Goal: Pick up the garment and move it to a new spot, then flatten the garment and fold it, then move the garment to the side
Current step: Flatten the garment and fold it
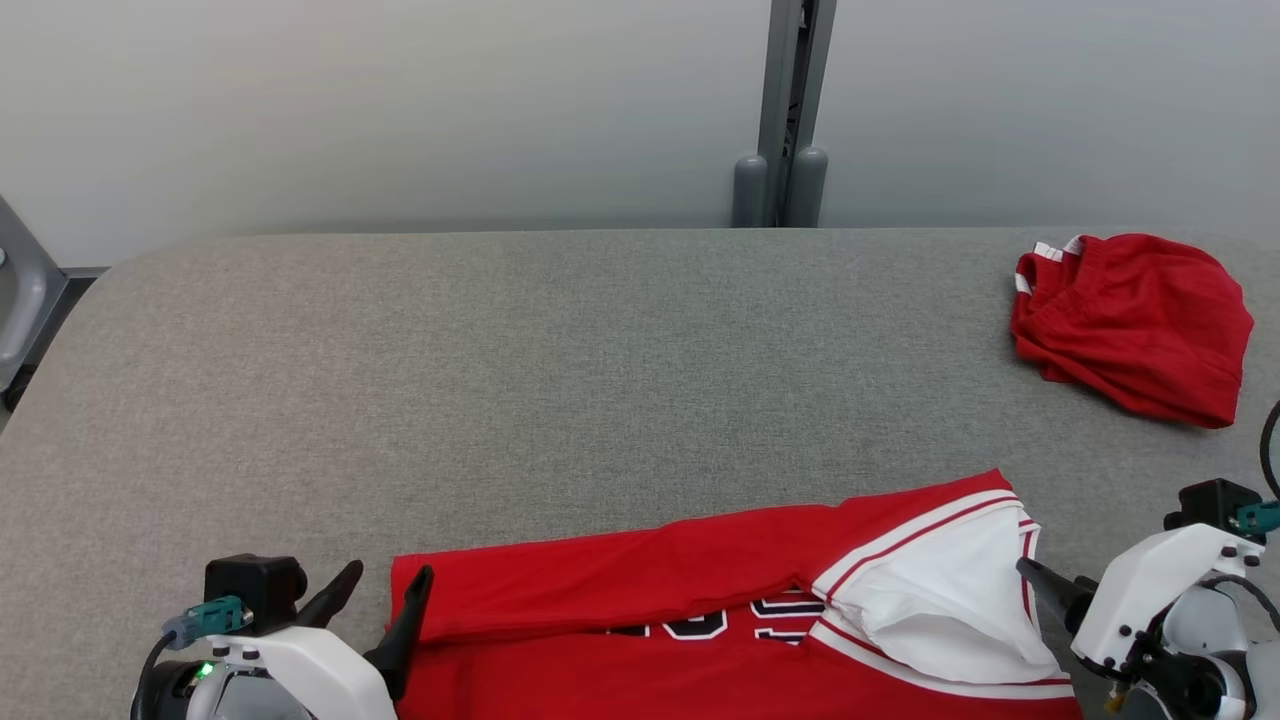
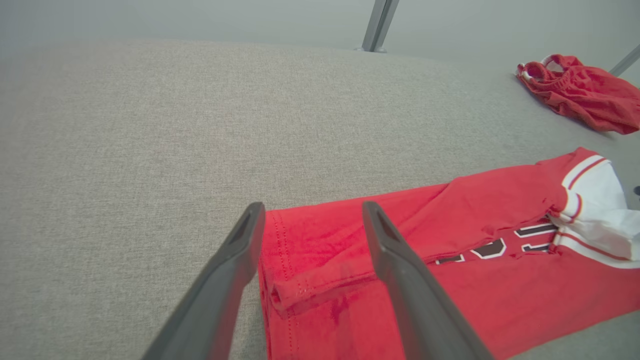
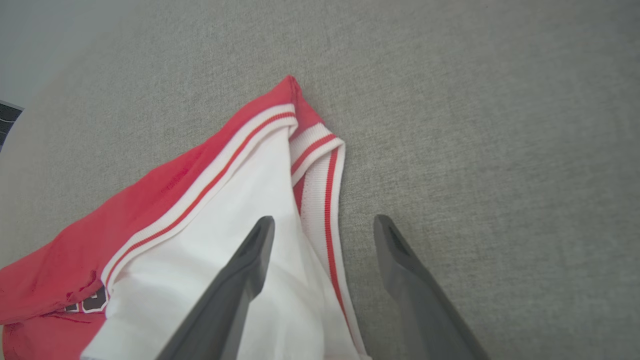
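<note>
The garment (image 1: pixel 650 580) is a red jersey with black numbers and white, red-striped trim, lying at the near edge of the grey table (image 1: pixel 500 380). Its far long edge is folded over toward me. My left gripper (image 1: pixel 390 572) stands open at the jersey's left end; in the left wrist view its fingers (image 2: pixel 313 206) straddle the hemmed corner of the garment (image 2: pixel 475 210). My right gripper (image 1: pixel 1045 590) is open at the right end. In the right wrist view it (image 3: pixel 325 219) spans the striped trim of the garment (image 3: pixel 240 200), one finger over white cloth and the other over bare table.
A crumpled pair of red shorts (image 1: pixel 1130 320) lies at the table's far right, also seen as the shorts (image 2: pixel 585 92) from the left wrist. A grey post (image 1: pixel 785 150) rises behind the table. A grey frame (image 1: pixel 20 290) stands off the left edge.
</note>
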